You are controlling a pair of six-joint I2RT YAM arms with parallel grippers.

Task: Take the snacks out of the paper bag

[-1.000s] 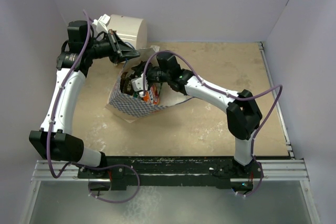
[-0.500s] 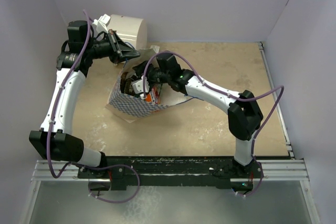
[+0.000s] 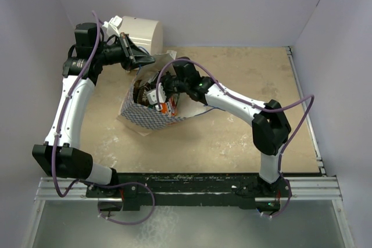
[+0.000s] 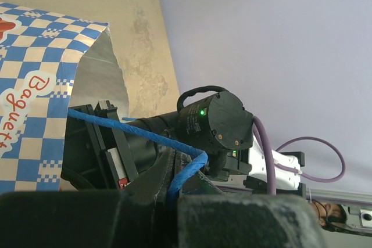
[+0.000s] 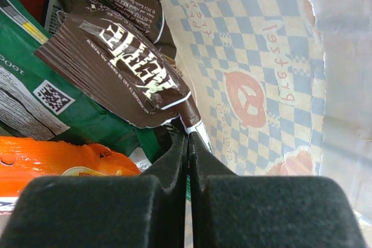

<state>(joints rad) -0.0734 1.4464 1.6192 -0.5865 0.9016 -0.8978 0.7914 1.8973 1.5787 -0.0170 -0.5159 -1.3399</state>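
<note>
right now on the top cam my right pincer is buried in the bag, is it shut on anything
Observer: Yes. The right wrist view shows the right pincer shut on the lower corner of the brown packet.
Operator: whats around that packet
Observer: A green packet lies behind it, with an orange packet next to that, all inside the paper bag.
Operator: and the left one, what is it gripping
Observer: The left wrist view shows the left pincer shut on the blue cord handle.
</note>
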